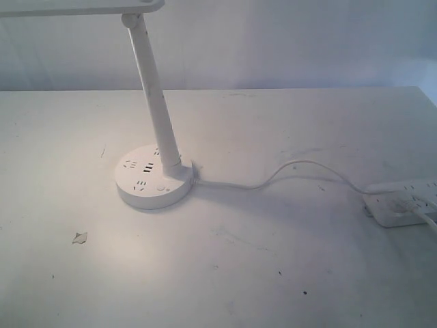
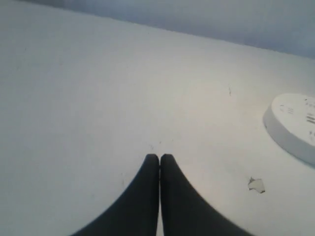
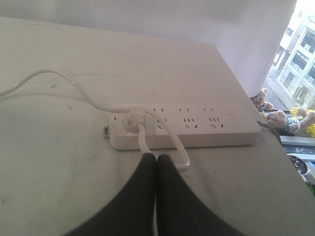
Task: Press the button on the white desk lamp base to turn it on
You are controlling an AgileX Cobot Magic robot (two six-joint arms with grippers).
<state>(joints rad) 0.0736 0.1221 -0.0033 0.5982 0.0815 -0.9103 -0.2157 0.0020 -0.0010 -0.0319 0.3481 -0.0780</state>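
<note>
The white desk lamp base is a thick round disc with dark socket slots, standing left of the table's middle, and its edge also shows in the left wrist view. The button is a tiny ringed circle on the base's near rim. A slanted white stem rises to the flat head. My left gripper is shut and empty above bare table, well away from the base. My right gripper is shut with nothing in it, close to the power strip. Neither gripper appears in the exterior view.
A white cord runs from the base to a rectangular white power strip, with a plug and looped cord on it. A small chip marks the tabletop. The table's right edge drops off beside the strip.
</note>
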